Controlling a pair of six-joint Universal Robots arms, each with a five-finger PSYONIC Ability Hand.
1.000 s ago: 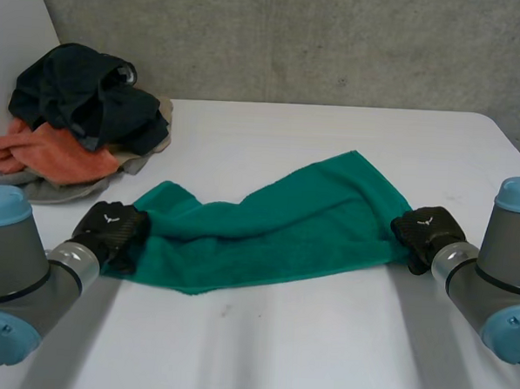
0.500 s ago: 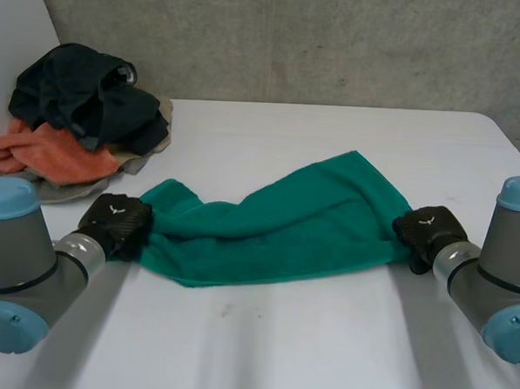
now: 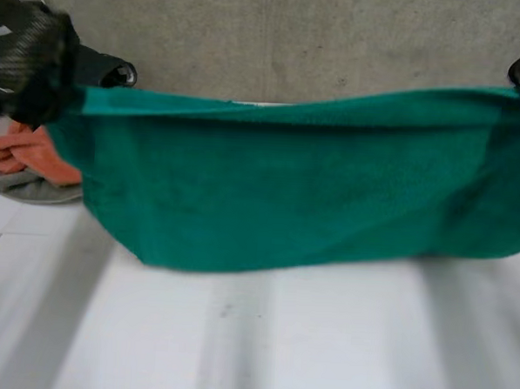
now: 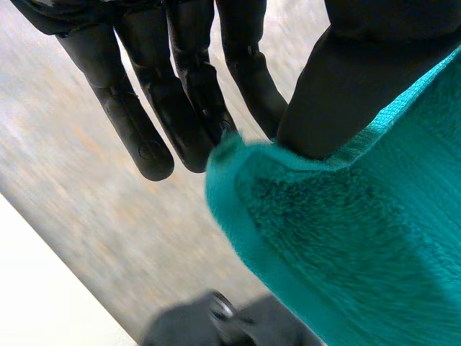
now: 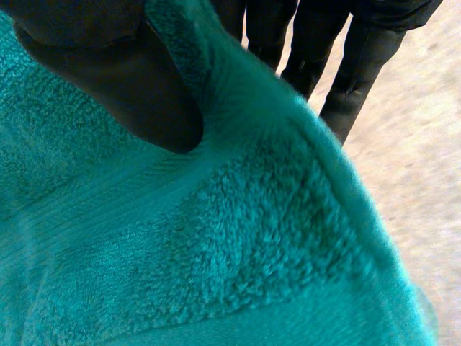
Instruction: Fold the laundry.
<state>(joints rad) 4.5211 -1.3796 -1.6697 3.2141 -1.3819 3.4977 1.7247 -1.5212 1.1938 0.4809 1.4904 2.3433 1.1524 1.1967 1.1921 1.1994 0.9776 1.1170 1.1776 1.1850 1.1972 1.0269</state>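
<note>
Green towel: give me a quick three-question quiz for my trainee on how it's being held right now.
1. True or false: the green towel lies flat on the table.
2. The left hand holds the towel at: A) its middle, B) a corner, C) nowhere.
3. Fill in: the right hand pinches the towel between its fingers and its ___.
Key: 1 false, it hangs stretched between both hands; 2 B; 3 thumb.
</note>
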